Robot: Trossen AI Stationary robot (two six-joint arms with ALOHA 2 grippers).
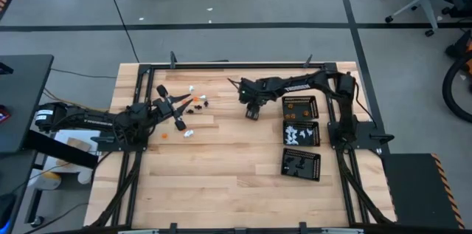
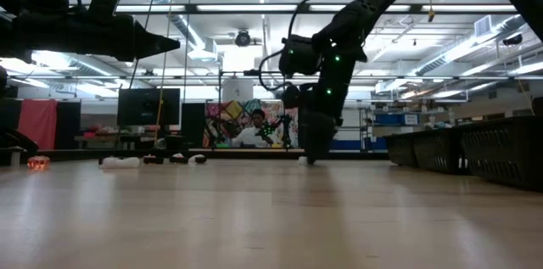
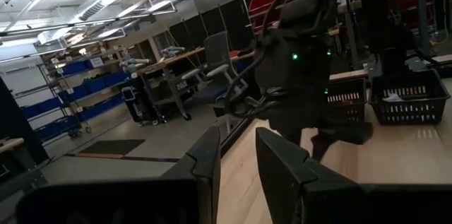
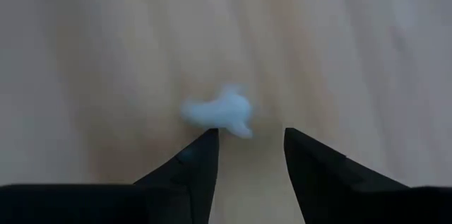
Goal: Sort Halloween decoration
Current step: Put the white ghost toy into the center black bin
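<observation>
Two dark arms reach over the wooden table point(image 1: 221, 167), the largest thing in view. The right arm point(image 1: 310, 83) stretches from the table's right side toward the middle, its right gripper point(image 4: 251, 146) pointed straight down at the wood; in the low view it reaches down to the tabletop. Its fingers point(image 4: 194, 160) stand apart with a narrow gap, holding nothing, and a small white piece point(image 4: 219, 111) lies on the bare wood just beyond the fingertips. The left arm point(image 1: 88, 119) lies low along the table's left side, and the left gripper point(image 1: 171, 105) sits above the loose pieces with its two fingers point(image 3: 205, 160) slightly apart and nothing between them.

Three black perforated trays point(image 1: 301, 135) stand in a column by the right arm's base: the far one holds orange pieces, the middle one white pieces, the near one black pieces. A scatter of tiny Halloween decoration pieces point(image 1: 195, 101), white, orange and black, lies on the wood beside the left gripper, well apart from the trays.
</observation>
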